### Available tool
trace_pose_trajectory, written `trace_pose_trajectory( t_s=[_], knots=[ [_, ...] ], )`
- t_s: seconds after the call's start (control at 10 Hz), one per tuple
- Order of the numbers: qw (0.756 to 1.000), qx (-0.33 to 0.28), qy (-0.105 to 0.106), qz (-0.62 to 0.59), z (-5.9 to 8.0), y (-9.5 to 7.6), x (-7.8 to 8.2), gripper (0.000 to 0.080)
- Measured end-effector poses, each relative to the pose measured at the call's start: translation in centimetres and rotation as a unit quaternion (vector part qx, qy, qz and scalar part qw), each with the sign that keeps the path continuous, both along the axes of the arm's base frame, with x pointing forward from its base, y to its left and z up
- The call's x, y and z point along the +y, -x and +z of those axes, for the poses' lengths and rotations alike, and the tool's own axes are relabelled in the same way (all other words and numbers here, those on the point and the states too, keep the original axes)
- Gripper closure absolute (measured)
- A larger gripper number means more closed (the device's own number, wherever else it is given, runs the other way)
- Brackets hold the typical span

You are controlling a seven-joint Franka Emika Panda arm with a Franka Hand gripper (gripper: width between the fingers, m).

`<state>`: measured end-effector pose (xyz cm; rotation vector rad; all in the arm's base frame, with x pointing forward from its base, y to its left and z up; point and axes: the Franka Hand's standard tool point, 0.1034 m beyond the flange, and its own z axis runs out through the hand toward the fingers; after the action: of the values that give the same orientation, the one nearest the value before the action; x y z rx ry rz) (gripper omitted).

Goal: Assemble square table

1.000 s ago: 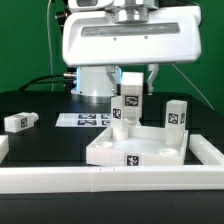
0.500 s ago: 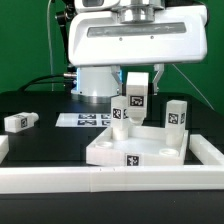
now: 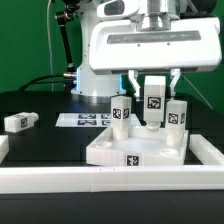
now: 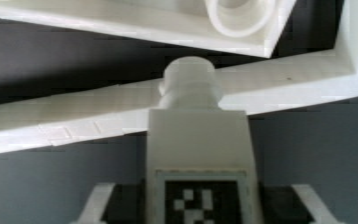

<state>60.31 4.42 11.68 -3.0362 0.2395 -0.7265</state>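
claw (image 3: 153,92) gripped a leg (image 3: 153,110) upright over the top (image 3: 135,152) on the worktop (image 3: 50,140), between a left leg (image 3: 121,113) and right leg (image 3: 177,115) standing on it. spare leg (image 3: 20,121) lay far left. looked light, stiff, slick plastic; best held by flat tagged sides, high up, peg (image 4: 190,75) left clear.

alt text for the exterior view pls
A robot gripper holds a tagged white leg upright over a white square tabletop. A left leg and a right leg stand at its far corners, and a fourth leg lies apart on the black table, at the exterior view's left.
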Motion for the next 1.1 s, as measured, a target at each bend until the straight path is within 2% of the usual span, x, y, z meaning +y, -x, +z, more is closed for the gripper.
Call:
trace_pose_trajectory(
  t_s=[0.1,0.2,0.7,0.8,1.1],
  knots=[
    [0.999,-0.046,0.011,0.000,0.5,-0.5,-0.2,0.0512],
    [0.996,-0.082,0.023,0.002,0.3,-0.4,-0.2,0.0512],
    [0.997,-0.071,0.022,0.019,-1.1,0.0,2.1,0.0512],
    [0.997,-0.068,0.024,0.023,-1.5,0.2,2.3,0.0512],
    [0.997,-0.068,0.025,0.023,-1.5,0.2,2.2,0.0512]
  ],
)
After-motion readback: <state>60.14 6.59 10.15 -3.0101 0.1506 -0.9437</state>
